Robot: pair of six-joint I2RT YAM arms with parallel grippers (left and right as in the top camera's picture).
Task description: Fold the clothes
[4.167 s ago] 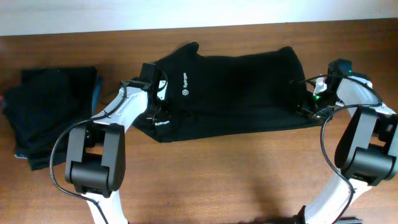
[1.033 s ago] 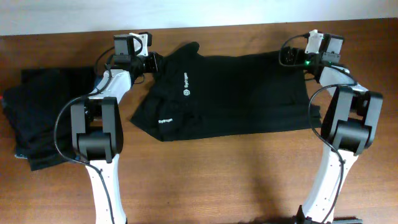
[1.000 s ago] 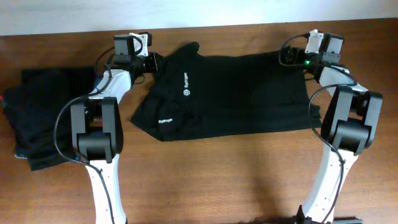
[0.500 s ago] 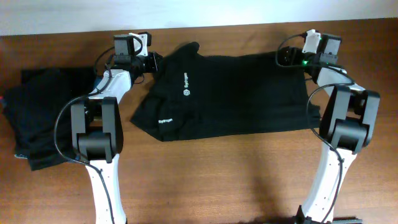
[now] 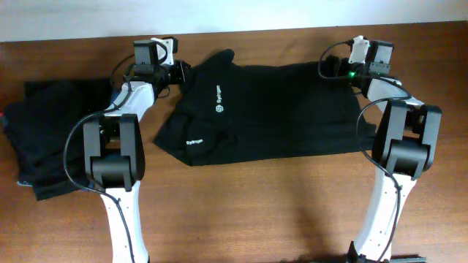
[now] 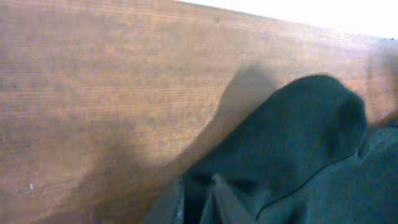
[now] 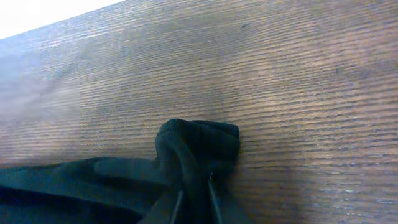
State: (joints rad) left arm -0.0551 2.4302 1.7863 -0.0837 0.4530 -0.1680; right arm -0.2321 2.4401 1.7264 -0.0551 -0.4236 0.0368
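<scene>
**A:** How far along is the folding?

**B:** The black shirt (image 5: 278, 109) lies across the middle of the table (image 5: 256, 212), logo (image 5: 218, 109) up. It is part-folded and rumpled at its left. A folded stack (image 5: 55, 139) at the far left looks finished.

**A:** And the grippers?

**B:** The left gripper (image 5: 180, 73) is at the shirt's far left corner and the right gripper (image 5: 330, 68) at the far right one. Both are still slightly open around bunched cloth.

**A:** Any change?

**B:** Four seconds back, both were lower along the shirt's sides. Now they're at its far edge, and the right has crept inward.
</scene>
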